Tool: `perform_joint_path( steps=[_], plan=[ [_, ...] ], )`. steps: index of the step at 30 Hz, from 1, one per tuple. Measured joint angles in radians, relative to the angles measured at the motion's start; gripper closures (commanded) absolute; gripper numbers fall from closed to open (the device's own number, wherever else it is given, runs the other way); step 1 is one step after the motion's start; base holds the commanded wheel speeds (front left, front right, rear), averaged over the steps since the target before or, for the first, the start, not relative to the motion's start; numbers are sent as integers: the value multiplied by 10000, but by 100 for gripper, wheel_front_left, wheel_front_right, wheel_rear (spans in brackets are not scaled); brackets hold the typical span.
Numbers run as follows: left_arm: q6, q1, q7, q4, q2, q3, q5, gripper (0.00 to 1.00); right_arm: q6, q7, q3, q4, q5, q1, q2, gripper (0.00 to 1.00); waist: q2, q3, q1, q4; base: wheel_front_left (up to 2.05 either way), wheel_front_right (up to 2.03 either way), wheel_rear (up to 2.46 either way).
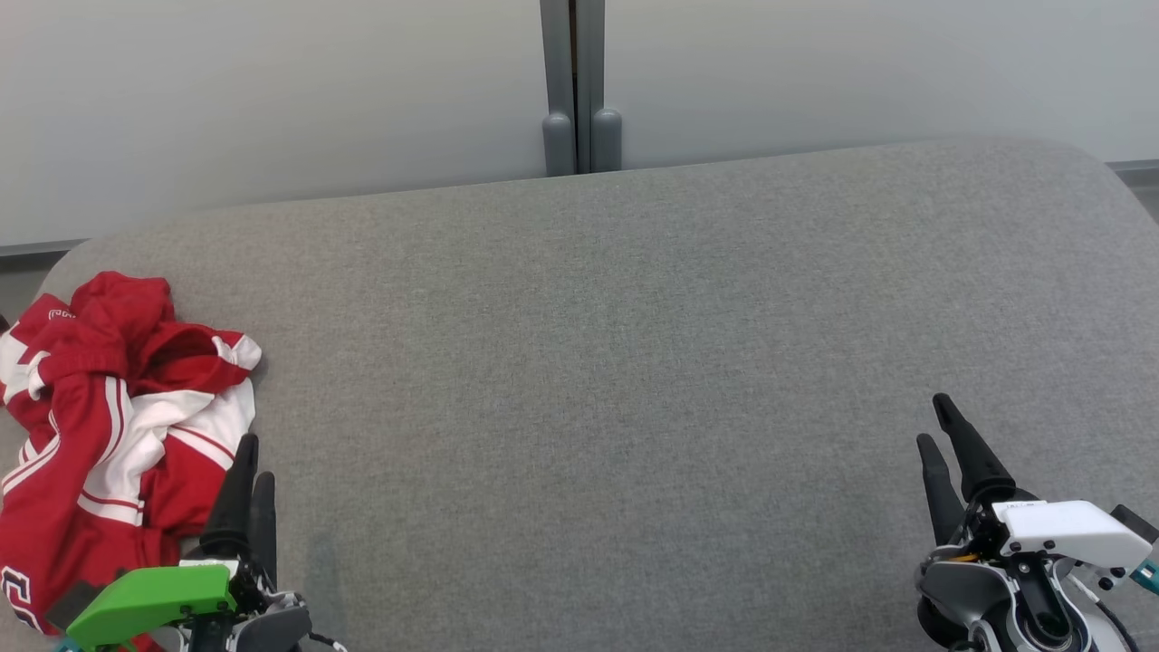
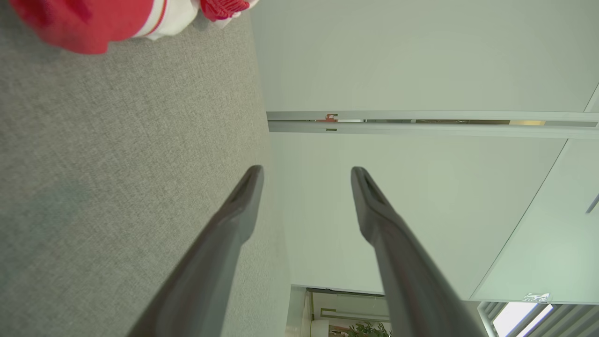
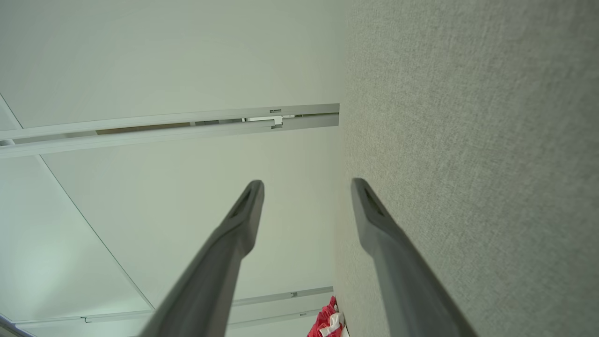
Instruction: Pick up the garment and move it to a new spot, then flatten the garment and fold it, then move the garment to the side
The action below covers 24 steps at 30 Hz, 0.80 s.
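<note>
The garment lies in a crumpled red-and-white heap at the table's left edge, near the front. I cannot tell whether part of it hangs over that edge. Nothing is picked up yet, so the first step is still ahead of me.

My left gripper hangs over the table's front-left part, just beside the heap but not touching it. Its fingers are spread wide and empty, and they point toward the table's far edge, past the cloth rather than at it. My right gripper is over the table's front-right part, well apart from the heap, also wide and empty.

The worst risk is the edge. If I push into the heap from where my left gripper stands, I shove it toward the table's left edge and may tip it off. I should come down onto it instead.

The next risk is a poor pinch. The folds are piled on one another, so I may catch a single loose layer, perhaps a sleeve. The rest would then trail and drag across the table, or slip free halfway.

If I go too deep, my fingertips could dig into the table's grey fabric covering and snag there.

With my right gripper so far along the table, it can't steady a bad lift.
</note>
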Motion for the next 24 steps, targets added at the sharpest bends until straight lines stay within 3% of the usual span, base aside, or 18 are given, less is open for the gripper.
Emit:
perform_joint_path(
  steps=[14,24],
  plan=[
    [8,28,-694,-374,-2,-169,150,0,0,-675,600,-577,272,-18,-2,0,0,6,0,19,0,0,0],
    [8,28,-1108,-717,0,-341,1574,0,0,-1112,913,-1039,-495,-52,-10,0,0,4,0,29,0,0,0]
  ],
)
